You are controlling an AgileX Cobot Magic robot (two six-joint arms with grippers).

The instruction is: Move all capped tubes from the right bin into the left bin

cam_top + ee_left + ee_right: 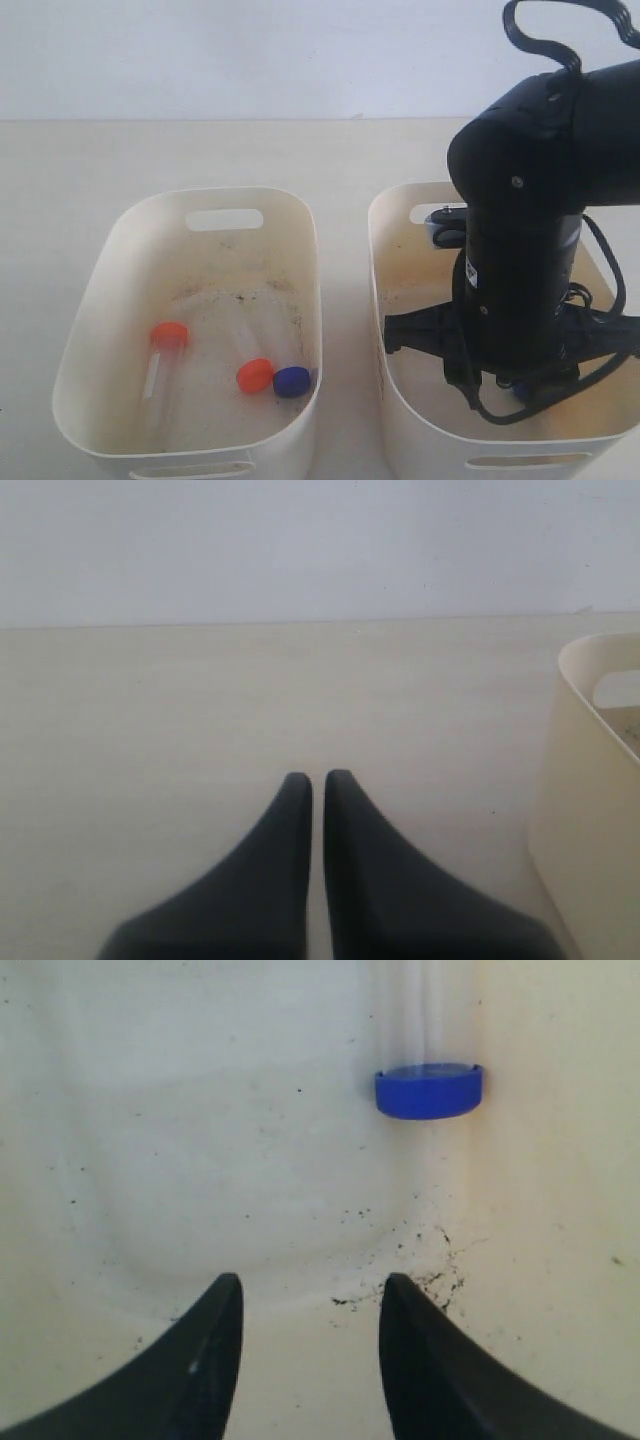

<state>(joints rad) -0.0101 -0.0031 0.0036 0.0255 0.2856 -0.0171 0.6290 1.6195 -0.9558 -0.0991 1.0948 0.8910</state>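
Spanning the whole scene, the pale table (100, 170) carries two cream tubs side by side, close but not touching.

The right arm (540, 200) is next in bulk. It stands over the right bin (378, 260) and hides most of that bin's interior in the exterior view.

The left bin (100, 300) sits to the left, its floor grey and dirt-speckled. The right bin has a yellowish floor with dark specks.

The right gripper (312, 1280) hangs low inside the right bin. Its jaws are spread partway with nothing between them.

The left gripper (317, 777) is over bare table, with the left bin's wall (590, 780) close beside it. Its jaws are pressed nearly together, a thin slit between them, holding nothing.

Capped tubes, four seen:
- Left bin: one orange-capped tube (165, 360) lying apart near the left wall.
- Left bin: a second orange-capped tube (255, 375) and a blue-capped tube (291, 381), caps side by side.
- Right bin: a lone blue-capped tube (429, 1090) ahead of the right gripper, clear of its fingers.
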